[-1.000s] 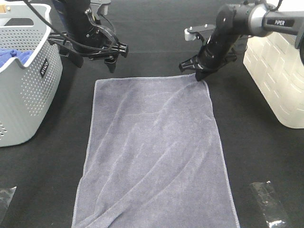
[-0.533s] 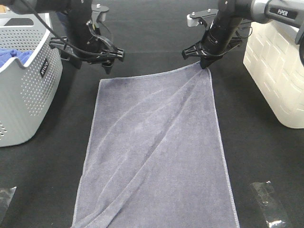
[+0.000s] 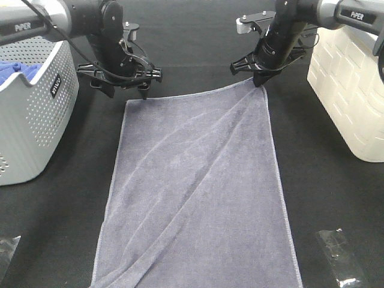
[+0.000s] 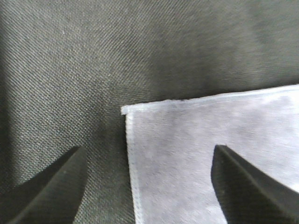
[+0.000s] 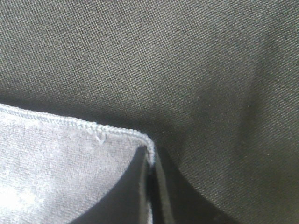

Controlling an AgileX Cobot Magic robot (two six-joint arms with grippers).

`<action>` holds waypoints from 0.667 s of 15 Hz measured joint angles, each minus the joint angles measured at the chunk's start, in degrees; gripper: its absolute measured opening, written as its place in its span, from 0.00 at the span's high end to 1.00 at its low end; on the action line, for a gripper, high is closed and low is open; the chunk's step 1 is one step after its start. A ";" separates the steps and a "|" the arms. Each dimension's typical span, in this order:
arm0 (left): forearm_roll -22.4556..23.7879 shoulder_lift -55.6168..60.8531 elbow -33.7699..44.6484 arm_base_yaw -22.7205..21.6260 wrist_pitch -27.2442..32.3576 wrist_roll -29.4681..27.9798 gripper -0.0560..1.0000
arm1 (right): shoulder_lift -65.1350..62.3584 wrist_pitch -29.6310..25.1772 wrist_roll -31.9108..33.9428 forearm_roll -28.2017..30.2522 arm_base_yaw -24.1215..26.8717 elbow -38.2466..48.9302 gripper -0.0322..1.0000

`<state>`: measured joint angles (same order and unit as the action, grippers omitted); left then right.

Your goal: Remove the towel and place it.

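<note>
Left hand point(image 3: 128, 96) nearer, astride towel point(image 3: 198, 192) corner

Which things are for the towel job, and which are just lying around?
For the job: the towel; the right pincer, shut on one far corner; the left pincer, open over the other corner.
Just lying about: grey basket with a blue cloth; white bin; clear plastic scrap.

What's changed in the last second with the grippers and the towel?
The right gripper, shut on the far right corner of the towel, lifted it and drew it back, pulling diagonal creases into the cloth. The left gripper, open, came down around the far left corner without closing. The grey basket, white basket and the towel's near end stayed put.
</note>
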<state>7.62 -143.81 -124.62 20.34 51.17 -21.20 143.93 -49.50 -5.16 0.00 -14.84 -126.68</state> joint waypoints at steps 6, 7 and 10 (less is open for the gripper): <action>0.00 -3.55 -2.06 0.00 0.52 0.00 0.34 | 0.00 -0.17 0.06 0.00 0.00 0.00 0.97; 0.00 -3.95 -2.06 0.00 0.46 0.00 0.34 | 0.00 -0.29 0.00 0.00 0.00 0.00 0.97; 0.00 -4.87 -2.06 -0.06 -0.29 0.00 0.39 | 0.00 -0.29 0.00 0.00 0.00 0.00 0.97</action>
<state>7.62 -148.68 -126.68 20.28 50.88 -21.20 143.93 -49.79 -5.16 0.00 -14.84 -126.68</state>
